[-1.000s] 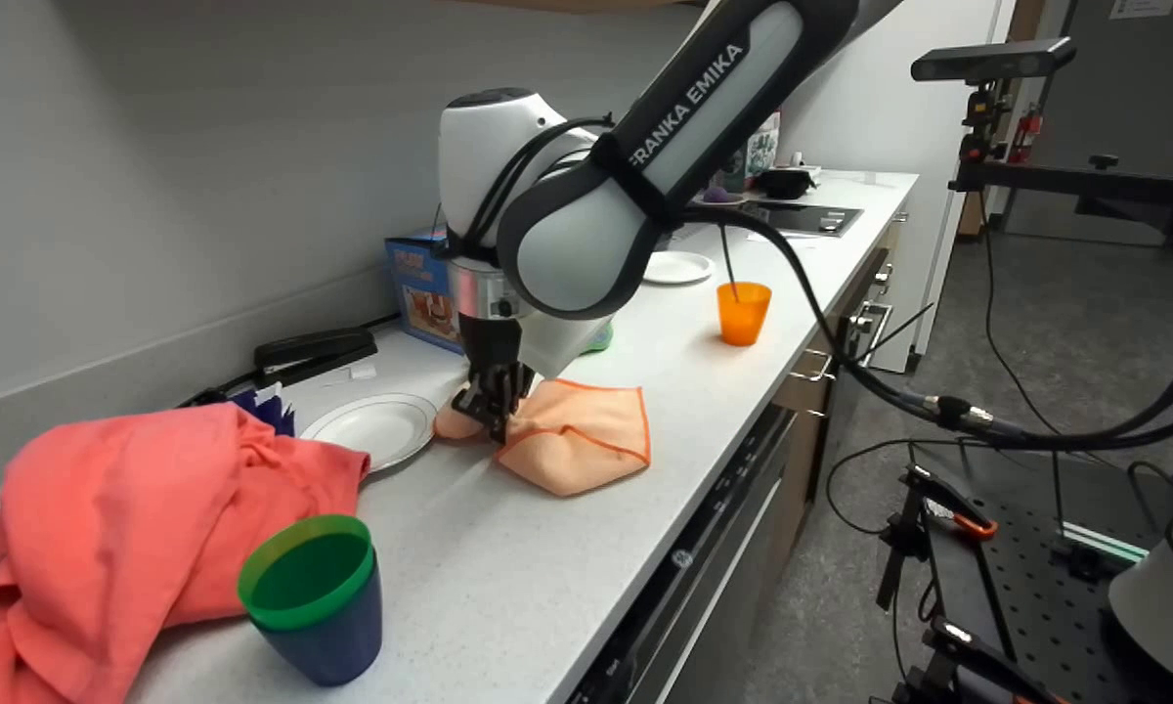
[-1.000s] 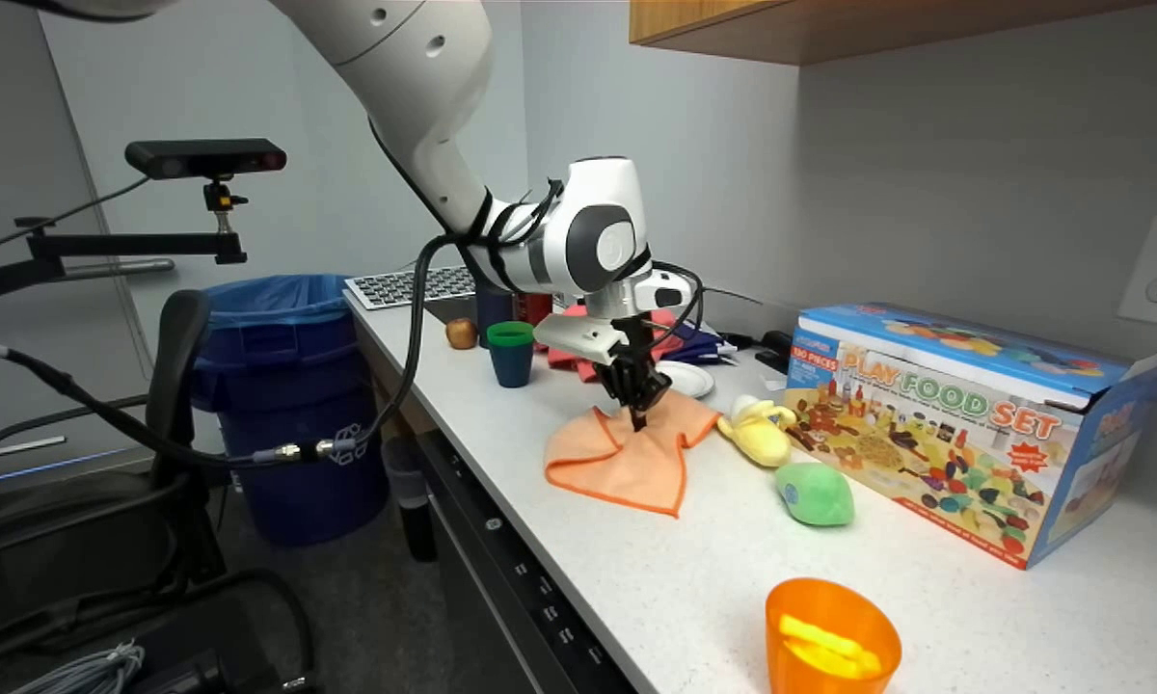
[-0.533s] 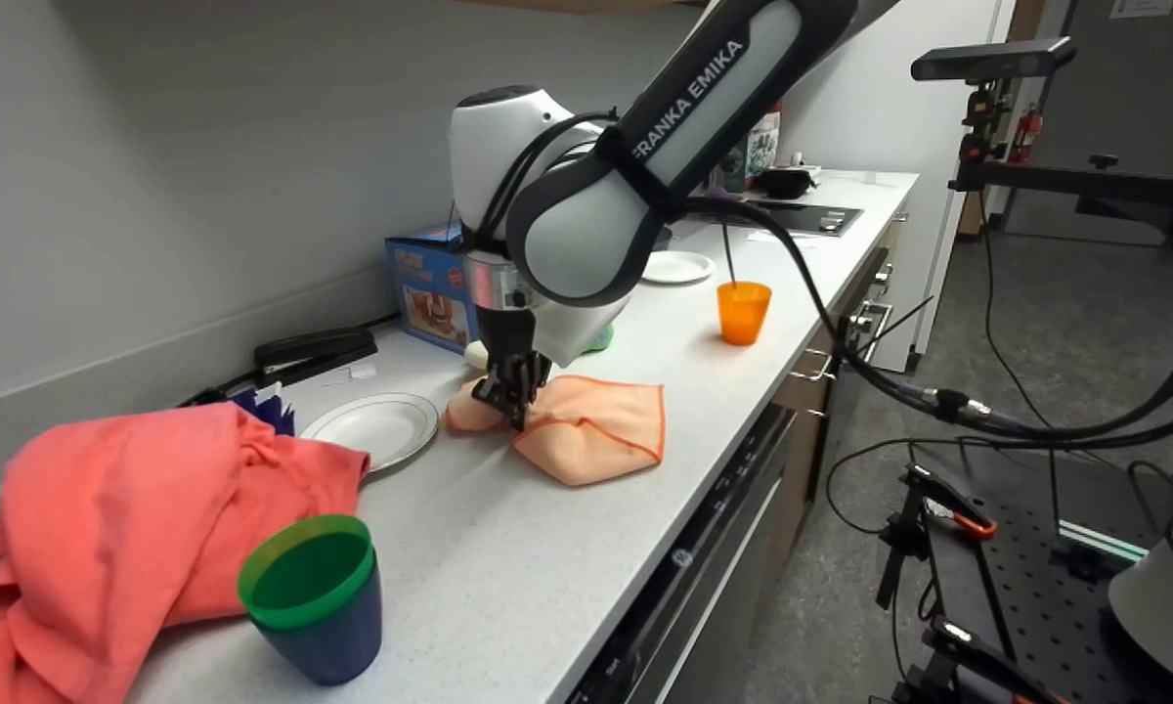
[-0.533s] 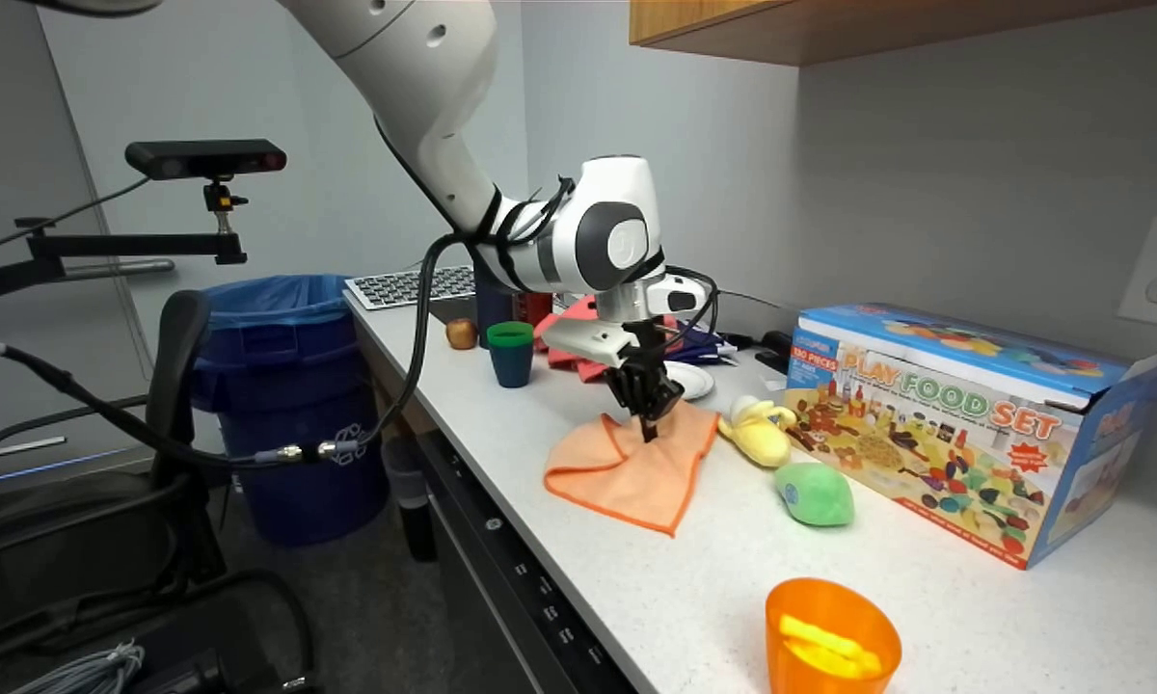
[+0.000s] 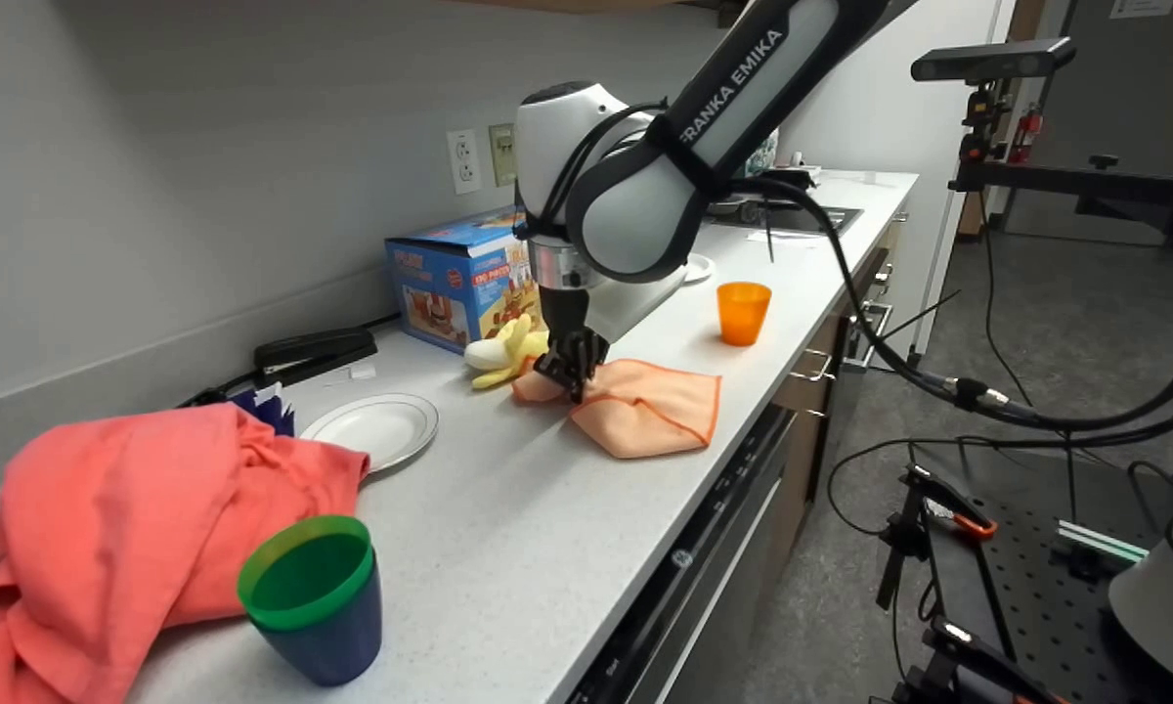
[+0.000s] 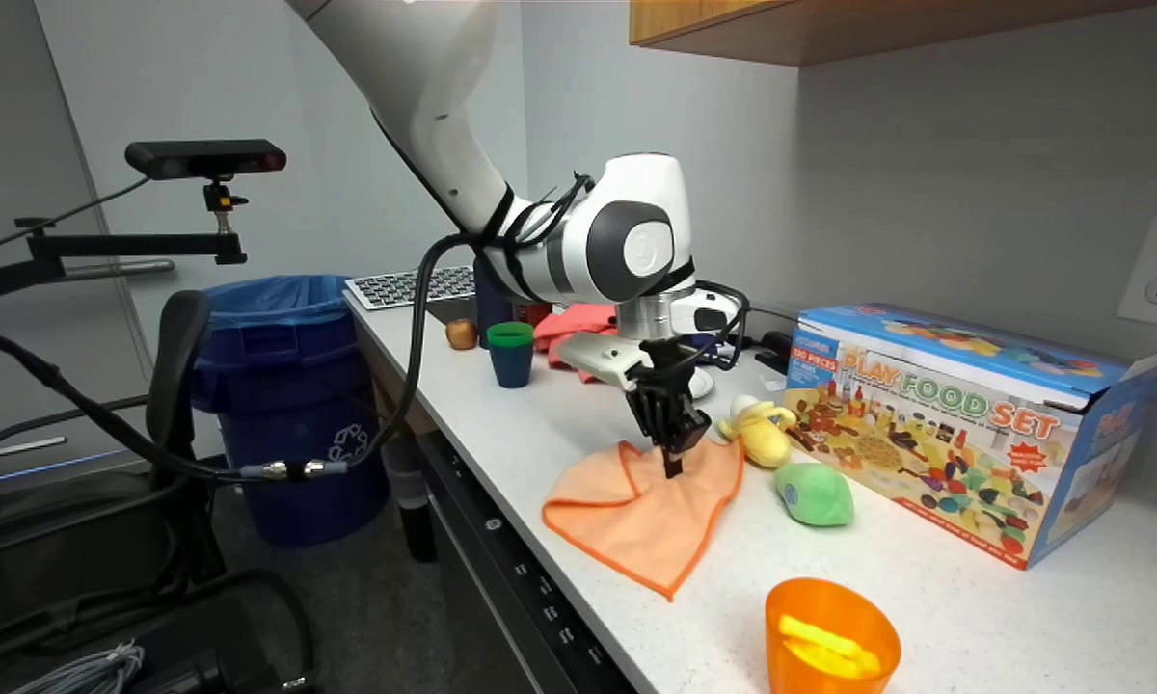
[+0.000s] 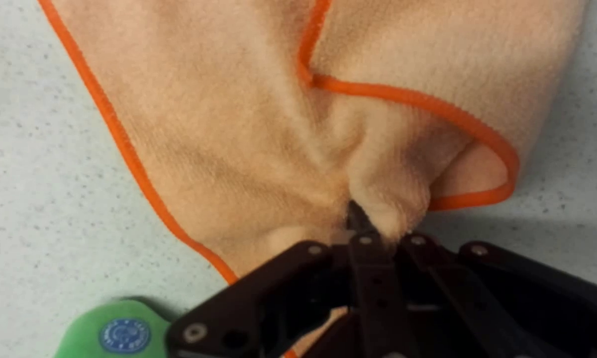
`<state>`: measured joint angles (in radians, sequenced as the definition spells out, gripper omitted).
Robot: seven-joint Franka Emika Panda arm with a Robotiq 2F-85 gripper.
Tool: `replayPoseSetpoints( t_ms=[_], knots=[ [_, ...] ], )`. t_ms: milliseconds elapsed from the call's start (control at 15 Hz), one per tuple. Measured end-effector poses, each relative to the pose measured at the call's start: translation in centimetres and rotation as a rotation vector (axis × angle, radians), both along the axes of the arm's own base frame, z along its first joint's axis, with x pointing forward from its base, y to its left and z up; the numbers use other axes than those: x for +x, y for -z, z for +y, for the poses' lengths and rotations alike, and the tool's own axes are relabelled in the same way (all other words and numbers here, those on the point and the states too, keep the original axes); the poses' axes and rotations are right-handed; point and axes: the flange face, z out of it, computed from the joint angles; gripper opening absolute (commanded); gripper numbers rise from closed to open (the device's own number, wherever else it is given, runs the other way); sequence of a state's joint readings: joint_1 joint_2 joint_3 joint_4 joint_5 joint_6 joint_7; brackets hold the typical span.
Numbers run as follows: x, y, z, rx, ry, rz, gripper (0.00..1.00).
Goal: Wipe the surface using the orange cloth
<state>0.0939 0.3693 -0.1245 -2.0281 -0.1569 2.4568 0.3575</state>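
The orange cloth [image 5: 650,416] is pale peach with a bright orange hem and lies partly folded on the surface [image 5: 479,548], a long light grey-white countertop. It also shows in the other views [image 6: 636,530] [image 7: 239,124]. My gripper [image 6: 673,463] points down at the cloth in both exterior views. In the wrist view my gripper [image 7: 375,228] is shut on a bunched fold of the cloth, with folds spreading from the fingertips. The fingertips are partly hidden by the fabric. Part of the cloth lies flat on the surface.
A yellow plush banana [image 6: 762,439] and a green plush toy [image 6: 815,494] lie close beside the cloth, near the play food box [image 6: 945,424]. An orange cup [image 5: 743,313], a white plate [image 5: 376,430], stacked cups [image 5: 313,596] and a coral-red cloth [image 5: 147,528] stand along the counter.
My gripper has moved along the counter, away from the white plate and toward the orange cup's end, dragging the cloth with it. The fingers stay shut on the cloth.
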Motion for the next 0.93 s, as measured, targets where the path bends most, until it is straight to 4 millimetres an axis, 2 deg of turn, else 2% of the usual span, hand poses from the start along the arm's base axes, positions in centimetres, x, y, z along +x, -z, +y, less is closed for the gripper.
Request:
replayPoseSetpoints(
  t_ms=[267, 400, 933],
  knots=[
    [0.3, 0.0, 0.2, -0.002, -0.007, 0.001, 0.02],
    [1.0, 0.0, 1.4, 0.001, -0.041, -0.005, 0.02],
    [5.6, -0.1, 12.2, 0.038, -0.338, -0.028, 0.02]
  ],
)
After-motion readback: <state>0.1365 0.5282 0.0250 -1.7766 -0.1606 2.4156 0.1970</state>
